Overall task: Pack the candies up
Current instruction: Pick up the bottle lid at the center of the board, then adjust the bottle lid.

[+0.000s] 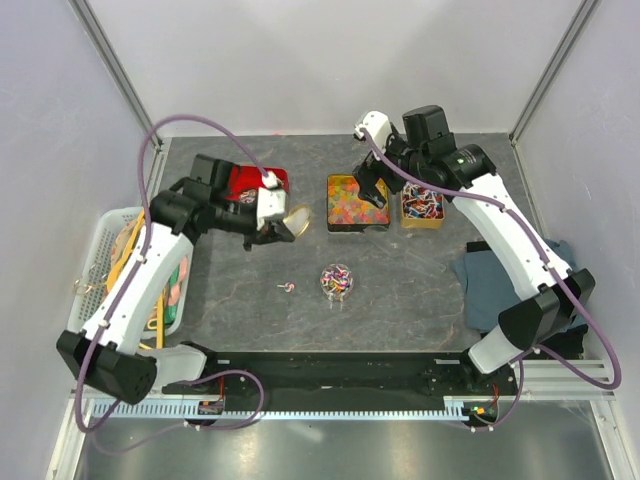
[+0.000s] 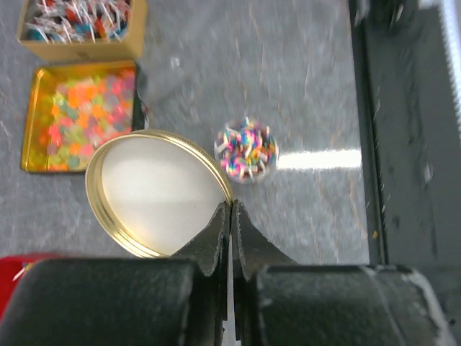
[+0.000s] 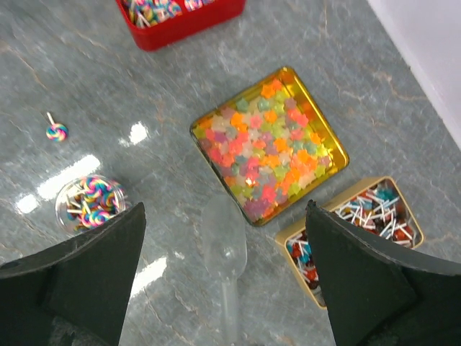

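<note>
The candies lie in several places. Swirl lollipops fill a small clear jar [image 1: 336,282] [image 2: 246,150] [image 3: 90,202] at mid-table. Star-shaped candies [image 3: 266,144] fill a gold tray [image 1: 357,203] [image 2: 83,115], and small wrapped candies [image 3: 360,216] fill a gold box [image 1: 422,207] beside it. One loose lollipop [image 1: 288,288] [image 3: 56,131] lies left of the jar. My left gripper [image 1: 283,228] [image 2: 230,209] is shut on the rim of a gold jar lid [image 1: 297,220] [image 2: 155,194], held above the table. My right gripper [image 1: 375,185] [image 3: 225,209] hangs open over a clear plastic scoop [image 3: 227,252] lying flat.
A red box [image 1: 262,180] [image 3: 184,18] holding more lollipops stands behind the left gripper. A white basket [image 1: 125,260] sits at the table's left edge and a blue cloth [image 1: 500,285] at the right. Grey walls close off three sides.
</note>
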